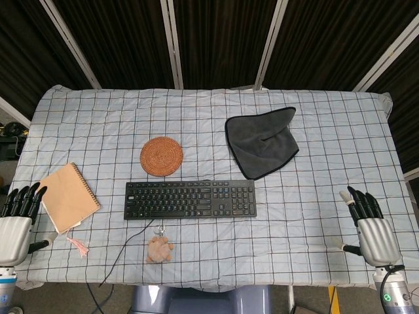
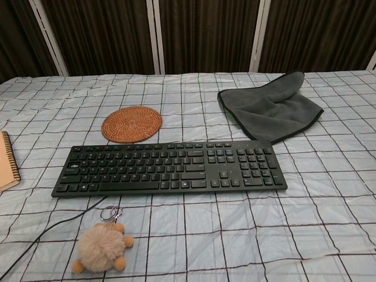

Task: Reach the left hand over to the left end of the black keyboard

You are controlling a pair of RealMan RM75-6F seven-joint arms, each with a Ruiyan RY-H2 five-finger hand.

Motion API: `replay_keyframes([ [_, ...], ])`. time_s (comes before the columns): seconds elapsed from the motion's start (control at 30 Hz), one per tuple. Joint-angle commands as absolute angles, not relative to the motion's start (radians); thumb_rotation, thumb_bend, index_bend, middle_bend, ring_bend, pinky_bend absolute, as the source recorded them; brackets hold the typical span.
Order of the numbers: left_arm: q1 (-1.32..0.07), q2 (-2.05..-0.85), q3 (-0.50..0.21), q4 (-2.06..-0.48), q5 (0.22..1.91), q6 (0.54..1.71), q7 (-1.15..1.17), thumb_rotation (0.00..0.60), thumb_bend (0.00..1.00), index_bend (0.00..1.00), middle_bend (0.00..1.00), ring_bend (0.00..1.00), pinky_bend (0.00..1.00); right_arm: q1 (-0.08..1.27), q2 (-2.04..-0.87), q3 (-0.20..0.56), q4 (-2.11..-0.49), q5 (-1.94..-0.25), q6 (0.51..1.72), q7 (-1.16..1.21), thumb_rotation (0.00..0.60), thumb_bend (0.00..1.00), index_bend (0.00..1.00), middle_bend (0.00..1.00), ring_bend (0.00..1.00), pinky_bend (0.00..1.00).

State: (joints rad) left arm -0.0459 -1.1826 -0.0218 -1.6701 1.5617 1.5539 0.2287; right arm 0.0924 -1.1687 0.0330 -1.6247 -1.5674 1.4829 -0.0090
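Note:
The black keyboard lies across the middle of the checked tablecloth, its left end near the front centre-left. My left hand hovers at the table's front left corner, far left of the keyboard's left end, beyond the notebook. Its fingers are stretched out and apart, holding nothing. My right hand sits at the front right corner, fingers extended and empty. Neither hand shows in the chest view.
A tan spiral notebook lies between my left hand and the keyboard. A woven round coaster and a grey cloth sit behind the keyboard. A fluffy keychain toy and the keyboard cable lie in front.

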Motion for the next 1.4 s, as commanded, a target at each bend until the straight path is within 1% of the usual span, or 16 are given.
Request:
replay_keyframes([
  [0.03,-0.046,-1.181,-0.021,-1.672,1.564,1.555,0.230,0.600,0.00,0.00,0.00,0.00,0.00,0.091,-1.169,0.032,-1.627,-1.569,1.485,-0.012,0.600,0.04,0.05,0.00,0.00,0.00],
  [0.5,-0.054,-1.182,-0.016,-1.684,1.563,1.535,0.255,0.600,0.01,0.00,0.00,0.00,0.00,0.091,-1.166,0.034,-1.635,-1.557,1.479,-0.008,0.600,0.04,0.05,0.00,0.00,0.00],
  [0.57,-0.057,-1.182,-0.018,-1.689,1.562,1.532,0.260,0.600,0.12,0.00,0.00,0.00,0.01,0.091,-1.166,0.034,-1.636,-1.557,1.478,-0.007,0.600,0.04,0.05,0.00,0.00,0.00],
  [0.6,-0.059,-1.180,-0.020,-1.694,1.559,1.529,0.264,0.600,0.17,0.00,0.03,0.02,0.03,0.091,-1.166,0.034,-1.636,-1.557,1.477,-0.007,0.600,0.04,0.05,0.00,0.00,0.00],
  [0.63,-0.061,-1.179,-0.023,-1.699,1.557,1.528,0.268,0.600,0.27,0.00,0.12,0.09,0.10,0.091,-1.166,0.034,-1.636,-1.556,1.477,-0.007,0.600,0.04,0.05,0.00,0.00,0.00],
  [0.67,-0.064,-1.177,-0.028,-1.705,1.555,1.528,0.273,0.600,0.35,0.00,0.26,0.21,0.20,0.091,-1.166,0.035,-1.637,-1.555,1.476,-0.006,0.600,0.04,0.05,0.00,0.00,0.00],
  [0.73,-0.070,-1.173,-0.037,-1.722,1.551,1.526,0.283,0.600,0.46,0.00,0.52,0.43,0.34,0.091,-1.166,0.035,-1.638,-1.554,1.476,-0.005,0.600,0.04,0.05,0.00,0.00,0.00],
  [0.77,-0.076,-1.169,-0.041,-1.735,1.545,1.518,0.294,0.600,0.50,0.00,0.61,0.51,0.38,0.091,-1.166,0.035,-1.639,-1.553,1.475,-0.004,0.600,0.04,0.05,0.00,0.00,0.00],
  [0.8,-0.081,-1.165,-0.043,-1.745,1.539,1.508,0.306,0.600,0.53,0.00,0.68,0.57,0.41,0.091,-1.165,0.035,-1.640,-1.552,1.475,-0.003,0.600,0.04,0.05,0.00,0.00,0.00],
  [0.87,-0.096,-1.154,-0.047,-1.776,1.525,1.478,0.341,0.600,0.56,0.00,0.76,0.65,0.45,0.091,-1.165,0.036,-1.641,-1.552,1.474,-0.002,0.600,0.04,0.05,0.00,0.00,0.00],
  [0.93,-0.117,-1.146,-0.049,-1.813,1.509,1.438,0.372,0.600,0.58,0.00,0.81,0.69,0.48,0.091,-1.164,0.036,-1.643,-1.551,1.474,-0.002,0.600,0.04,0.05,0.00,0.00,0.00],
  [1.0,-0.136,-1.138,-0.049,-1.852,1.487,1.395,0.402,0.600,0.59,0.00,0.83,0.71,0.49,0.091,-1.164,0.036,-1.643,-1.550,1.474,-0.002,0.600,0.04,0.05,0.00,0.00,0.00],
  [1.1,-0.185,-1.110,-0.051,-1.951,1.394,1.282,0.484,0.600,0.60,0.00,0.84,0.73,0.50,0.091,-1.164,0.038,-1.645,-1.546,1.471,0.001,0.600,0.04,0.05,0.00,0.00,0.00],
  [1.2,-0.252,-1.071,-0.063,-2.048,1.231,1.161,0.598,0.600,0.60,0.00,0.85,0.74,0.51,0.092,-1.161,0.039,-1.647,-1.541,1.468,0.007,0.600,0.04,0.05,0.00,0.00,0.00],
  [1.33,-0.376,-1.052,-0.073,-2.111,0.997,1.032,0.774,0.600,0.61,0.00,0.85,0.74,0.51,0.092,-1.159,0.040,-1.648,-1.538,1.466,0.014,0.600,0.04,0.06,0.00,0.00,0.00],
  [1.4,-0.433,-1.050,-0.078,-2.125,0.891,1.001,0.831,0.600,0.61,0.00,0.85,0.74,0.51,0.092,-1.159,0.040,-1.649,-1.538,1.465,0.016,0.600,0.04,0.06,0.00,0.00,0.00],
])
